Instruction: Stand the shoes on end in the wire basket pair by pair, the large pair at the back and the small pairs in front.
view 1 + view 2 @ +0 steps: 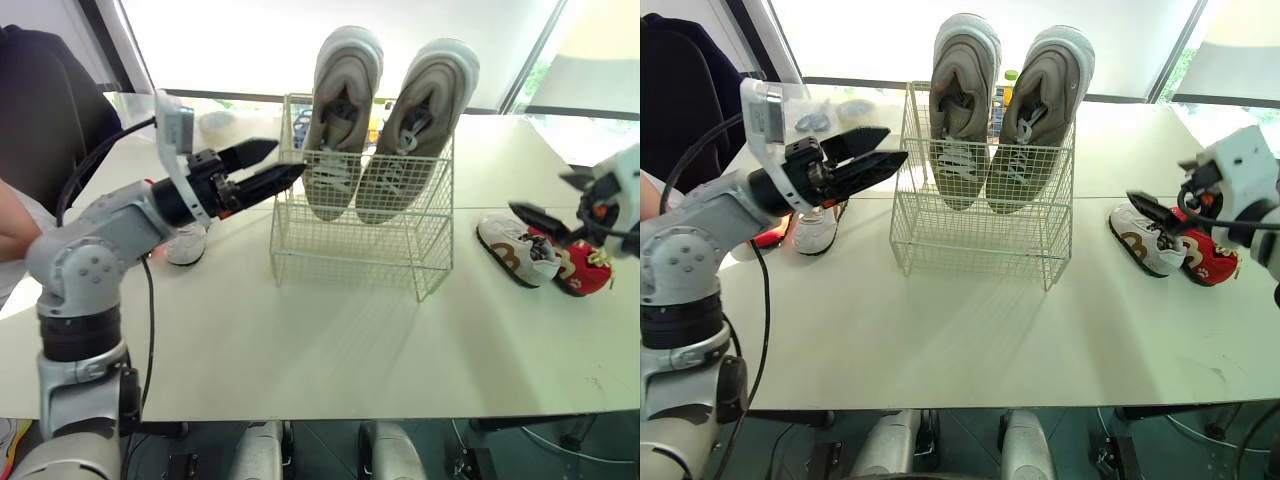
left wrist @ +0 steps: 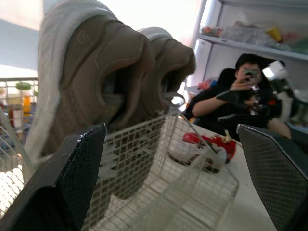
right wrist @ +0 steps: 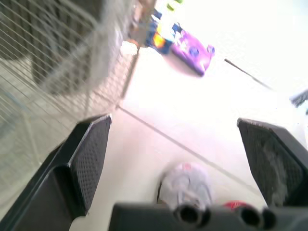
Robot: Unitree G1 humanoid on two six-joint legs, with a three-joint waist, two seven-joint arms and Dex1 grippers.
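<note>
Basket: wire basket [image 1: 345, 240] sits mid-table. The large pair [image 1: 340, 120] is already on end in the back tier, heels up. The front tier is empty.
Small shoes: a white-and-brown shoe [image 1: 515, 250] touches a red shoe [image 1: 582, 268] on the table [image 1: 330, 340] at the robot's right. A white shoe [image 1: 818, 230] and a red item [image 1: 768, 238], likely its partner pair's shoe, lie on the left, partly hidden by the arm.
Left gripper: [image 1: 285, 158] fingers are spread wide and hold nothing. The tips are just beside the basket's upper left rim.
Right gripper: [image 1: 540, 195] wide open and empty, hovering above the white-and-brown shoe.
Risk, snag: the left tips are close to the wire. A swing inward could hook the mesh, drag the basket and topple the large pair, which looks merely leaned.
Risk, double grab: the right-hand shoes touch. Closing on one may pinch or shove the other toward the nearby table edge.
Risk, flop: short shoes may fall flat in the front tier instead of standing.
Head views give: both arms, both shoe groups and the overall layout.
Left wrist adds: the large pair's heels close up, the right-hand shoes seen past the mesh, and a seated person [image 2: 231, 98] beyond the table.
Right wrist adds: a pale shoe lying between its pads, with a purple packet [image 3: 192, 50] beyond.
</note>
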